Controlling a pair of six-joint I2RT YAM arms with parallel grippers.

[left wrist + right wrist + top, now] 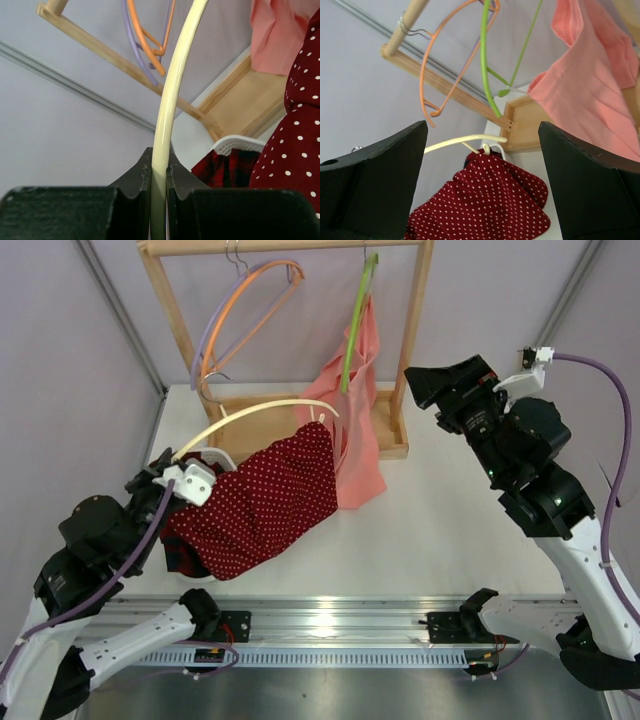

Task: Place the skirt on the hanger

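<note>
I am pinching the hanger [169,115] with my left pincer [159,172]. Its two fingers are pressed tight on the thin cream bar, near one end. From there the hanger is curving up and to the right, toward the wooden rack [412,330].

The skirt [270,502] is hanging from the far end of the hanger. Its top corner is up by the bar, and the rest is sagging down and left above the counter [450,520]. I cannot tell if that corner is hooked on well.

My right pincer [420,388] is spread wide and holding nothing. It is up in the air on the right, well apart from the skirt. The skirt is hanging down and to the left of it. This is my free arm, so I think it is the one to reach in and fix the skirt.

A pink cloth [360,450] is hanging just beside the skirt's top, so the room there is tight. A plaid cloth [227,167] is lying under the skirt.
</note>
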